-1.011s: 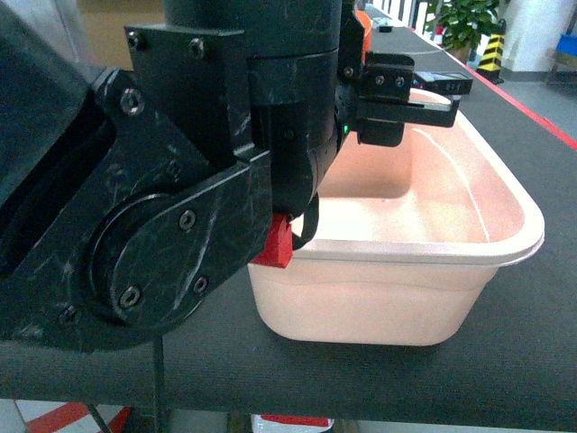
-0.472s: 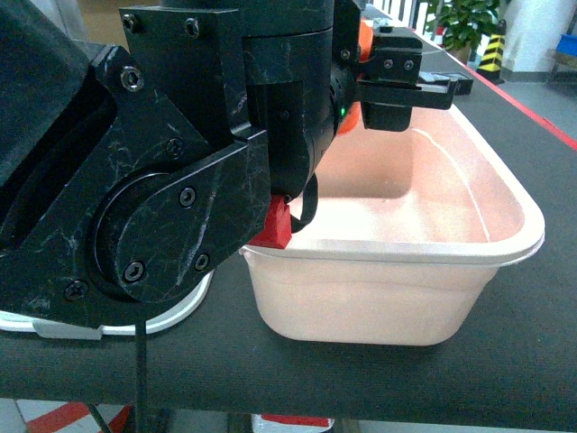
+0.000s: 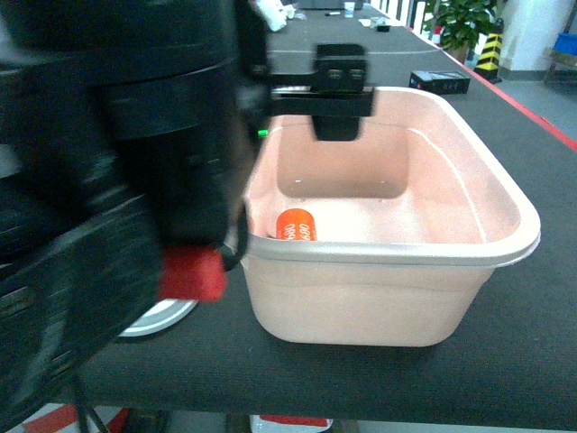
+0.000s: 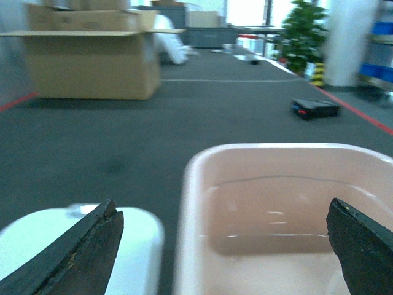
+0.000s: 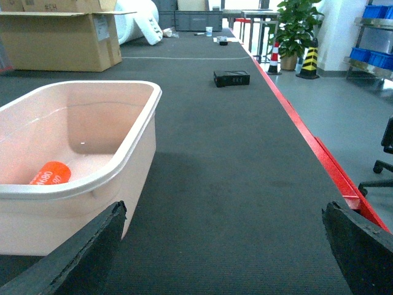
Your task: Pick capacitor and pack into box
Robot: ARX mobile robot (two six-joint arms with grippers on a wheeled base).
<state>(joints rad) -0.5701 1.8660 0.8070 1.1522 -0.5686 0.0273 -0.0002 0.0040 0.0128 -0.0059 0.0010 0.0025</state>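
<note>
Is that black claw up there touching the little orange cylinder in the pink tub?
Apart. Head view: capacitor lies on the box floor, left gripper well above it.

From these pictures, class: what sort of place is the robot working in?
Probably a warehouse or packing workshop: a large open cardboard carton, blue crates on shelving, and a striped safety cone beyond the dark worktable.

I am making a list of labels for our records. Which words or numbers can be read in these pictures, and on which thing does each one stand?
"680": white print on the orange capacitor lying inside the pink box, head view.
White print on the capacitor in the right wrist view: too blurred to read.
Dark print on the cardboard carton: too small to read.
Black device on the table: no readable text.
</note>
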